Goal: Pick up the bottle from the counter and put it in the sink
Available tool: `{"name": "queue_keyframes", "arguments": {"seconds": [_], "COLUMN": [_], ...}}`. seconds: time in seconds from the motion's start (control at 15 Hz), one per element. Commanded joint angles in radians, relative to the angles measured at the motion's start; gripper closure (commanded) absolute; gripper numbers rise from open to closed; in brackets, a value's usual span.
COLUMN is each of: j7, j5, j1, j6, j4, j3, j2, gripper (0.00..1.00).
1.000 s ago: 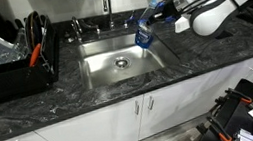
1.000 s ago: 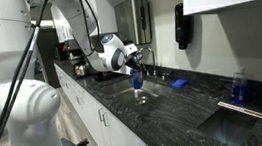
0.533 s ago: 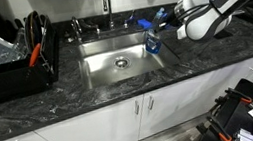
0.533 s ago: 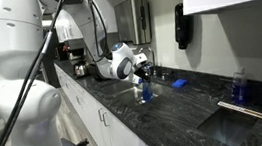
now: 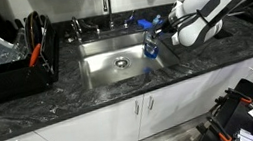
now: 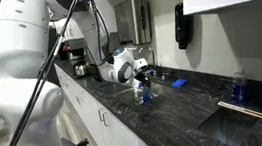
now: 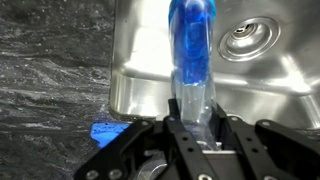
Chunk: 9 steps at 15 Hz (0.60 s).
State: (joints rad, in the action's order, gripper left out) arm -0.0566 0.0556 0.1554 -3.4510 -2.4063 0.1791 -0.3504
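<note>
Holding the bottle [image 7: 193, 70] lengthwise, the tool [image 7: 197, 128] is clenched on its clear end. One dark finger [image 7: 176, 132] is pressed against each side, and the blue end points away from the wrist into the sink [image 7: 140, 60]. A grip that far back leaves most of the bottle free, so the blue end can drop below the rim while the tool itself stays above the steel.

In an exterior view the bottle [image 5: 150, 44] hangs tilted at the edge of the basin nearest the arm, which reaches in across the dark marbled surface [image 5: 71, 104]. The bottle's lower end falls within the outline of the basin. Whether it touches the metal cannot be told.

The tilt looks like a result of the sideways reach rather than a choice. The wrist would have to swing well out over the basin to hang the bottle upright.

The task seems close to its end, with the bottle off the surface and over the sink but not yet let go.

The drain [image 7: 247, 37] lies off to one side of the bottle's line, so bare basin floor sits beneath it. A small blue pad [image 7: 108, 132] lies on the surface just beside the rim, near the tool but apart from it.

A light, slim bottle let go at this tilt would probably topple and roll. Lowering it further before opening the fingers seems the safer course.
</note>
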Motion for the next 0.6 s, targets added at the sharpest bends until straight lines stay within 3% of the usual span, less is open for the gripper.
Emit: {"name": "queue_keyframes", "arguments": {"seconds": [0.0,0.53], "j7": [0.011,-0.008], "j5": [0.028,0.039], "j1": [0.044,0.079], "j6": [-0.011,-0.011], "j4": [0.031,0.069], "j3": [0.029,0.060], "j2": [-0.029,-0.096], "gripper": [0.92,0.92]}}
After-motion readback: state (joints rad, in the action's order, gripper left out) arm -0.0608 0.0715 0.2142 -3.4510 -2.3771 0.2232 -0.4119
